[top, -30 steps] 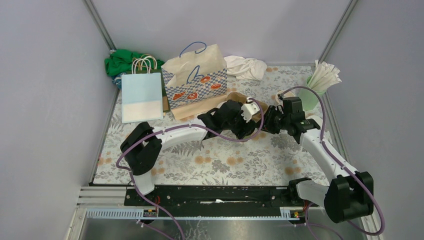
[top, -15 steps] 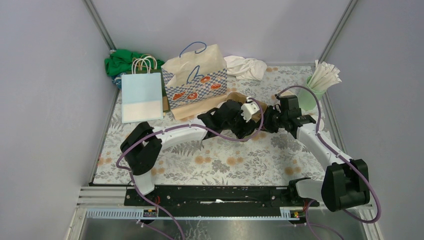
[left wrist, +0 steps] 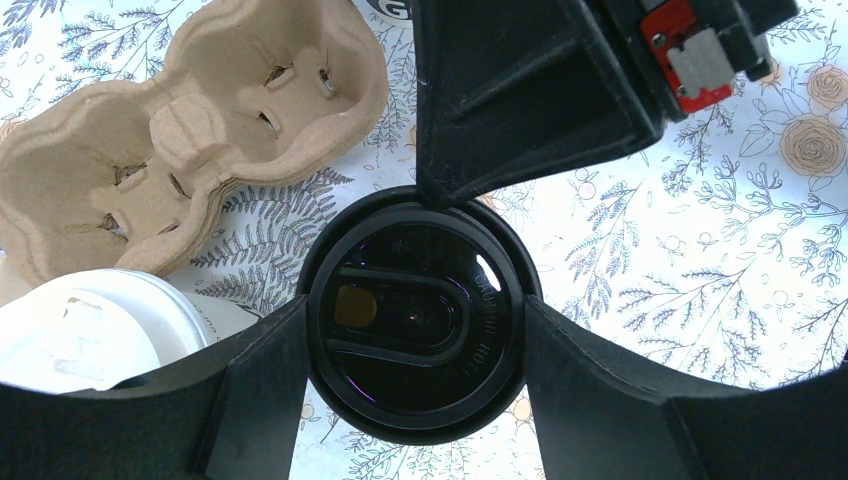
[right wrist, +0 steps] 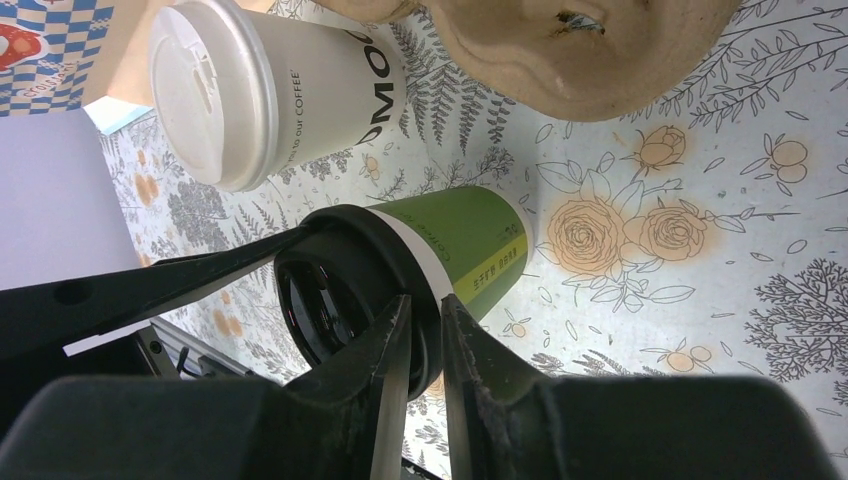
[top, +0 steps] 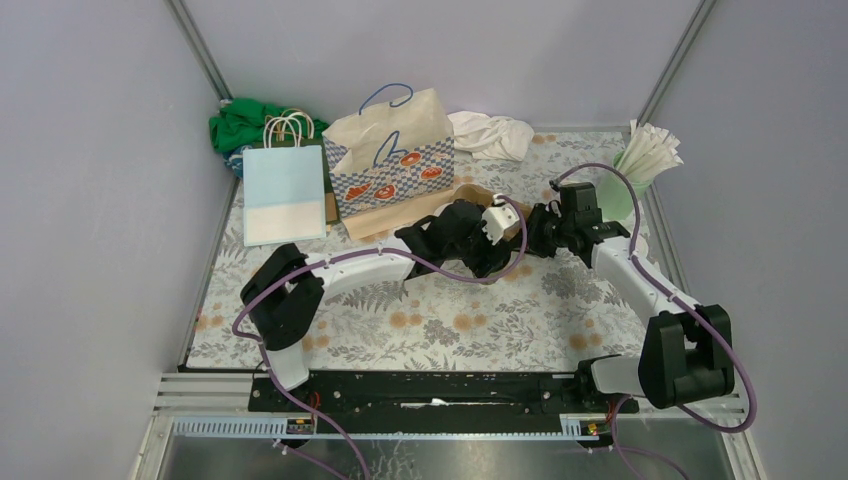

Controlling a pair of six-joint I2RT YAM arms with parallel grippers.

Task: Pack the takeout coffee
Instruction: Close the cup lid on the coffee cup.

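Left gripper [left wrist: 415, 340] clamps green cup [right wrist: 470, 235]; right gripper [right wrist: 420, 320] pinches its black lid [right wrist: 320, 290] rim. White-lidded cream cup [right wrist: 300, 90], pulp carrier [left wrist: 200, 110] just beside.

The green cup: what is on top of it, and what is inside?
A black lid sits on the green cup, its rim pinched by the right tool. The lid hides the inside.

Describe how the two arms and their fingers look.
Both the left arm and right arm have white links between bulky black joints, each trailed by a looping purple cable. The fingers are matte black tapered wedges. The right gripper carries a small red-and-grey plate.
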